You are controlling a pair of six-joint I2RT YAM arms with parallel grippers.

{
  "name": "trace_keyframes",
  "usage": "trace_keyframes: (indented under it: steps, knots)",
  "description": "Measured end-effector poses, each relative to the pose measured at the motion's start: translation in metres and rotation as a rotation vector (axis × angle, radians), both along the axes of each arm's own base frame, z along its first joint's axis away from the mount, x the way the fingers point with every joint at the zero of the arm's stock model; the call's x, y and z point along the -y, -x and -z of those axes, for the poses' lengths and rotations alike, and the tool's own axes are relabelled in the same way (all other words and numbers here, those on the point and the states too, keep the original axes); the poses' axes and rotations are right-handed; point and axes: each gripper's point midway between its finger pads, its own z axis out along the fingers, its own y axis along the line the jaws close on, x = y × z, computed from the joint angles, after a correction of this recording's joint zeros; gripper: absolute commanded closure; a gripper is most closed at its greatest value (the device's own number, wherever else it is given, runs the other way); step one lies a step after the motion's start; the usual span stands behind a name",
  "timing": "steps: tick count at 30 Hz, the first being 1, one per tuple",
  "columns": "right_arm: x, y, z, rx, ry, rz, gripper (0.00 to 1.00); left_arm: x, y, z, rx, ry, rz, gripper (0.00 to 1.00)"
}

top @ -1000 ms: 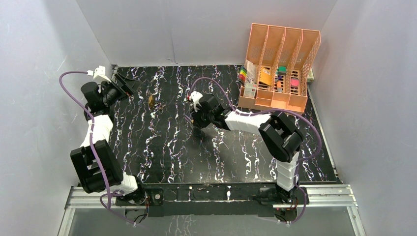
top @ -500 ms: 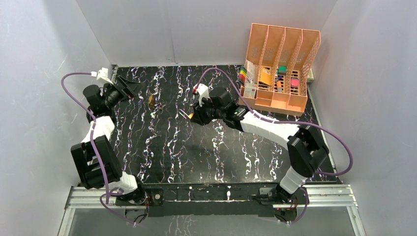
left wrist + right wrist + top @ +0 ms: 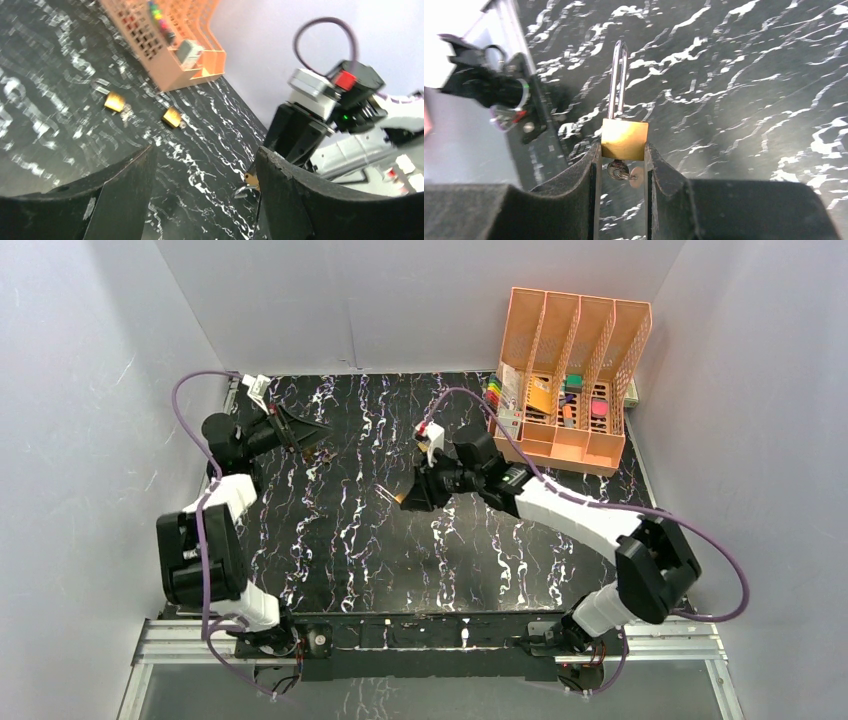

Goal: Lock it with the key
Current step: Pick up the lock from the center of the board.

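**Top view.** Black, white-veined table (image 3: 330,560), enclosed by pale grey walls (image 3: 400,300). Orange file organiser (image 3: 565,380) at the far right corner; labels on its contents too small to read. Right gripper (image 3: 405,498) over mid-table, clamped on the brass padlock (image 3: 399,499). Left gripper (image 3: 315,432) at far left, fingers apart.

**Left wrist view.** Black fingers (image 3: 120,190) spread wide, gripping nothing. Two brass pieces (image 3: 114,101) lie on the table beyond, near the organiser.

**Right wrist view.** Pads (image 3: 589,185) pinch the padlock body from both sides. Steel shackle (image 3: 617,80) points away; whether latched cannot be told. Key (image 3: 619,170) sits in the underside.
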Motion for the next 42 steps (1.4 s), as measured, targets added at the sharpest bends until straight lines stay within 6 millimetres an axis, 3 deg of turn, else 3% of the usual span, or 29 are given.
trace_keyframes:
  steps: [2, 3, 6, 10, 14, 21, 28, 42]
  knots:
    - [0.004, 0.015, -0.01, -0.045, -0.045, -0.02, 1.0, 0.013, 0.019, -0.027, 0.083, -0.012, 0.047, 0.3]
    - [0.003, 0.022, -0.02, -0.061, -0.073, -0.037, 1.0, 0.021, 0.033, -0.044, 0.136, -0.022, 0.085, 0.26]
    - [0.006, 0.038, -0.053, -0.072, -0.15, -0.075, 1.0, 0.038, 0.065, -0.071, 0.211, -0.034, 0.173, 0.11]
    - [0.017, 0.064, -0.102, -0.06, -0.274, -0.117, 1.0, 0.065, 0.105, -0.074, 0.208, -0.04, 0.322, 0.05]
    - [0.022, 0.085, -0.127, -0.093, -0.357, -0.172, 1.0, 0.086, 0.135, -0.07, 0.185, -0.047, 0.467, 0.05]
    - [0.018, 0.084, -0.119, -0.17, -0.33, -0.168, 1.0, 0.099, 0.159, -0.076, 0.189, -0.065, 0.593, 0.08]
    - [0.014, 0.075, -0.115, -0.177, -0.305, -0.134, 1.0, 0.11, 0.171, -0.088, 0.213, -0.069, 0.659, 0.21]
    - [0.016, 0.061, -0.126, -0.146, -0.319, -0.095, 1.0, 0.113, 0.168, -0.09, 0.188, -0.067, 0.679, 0.39]
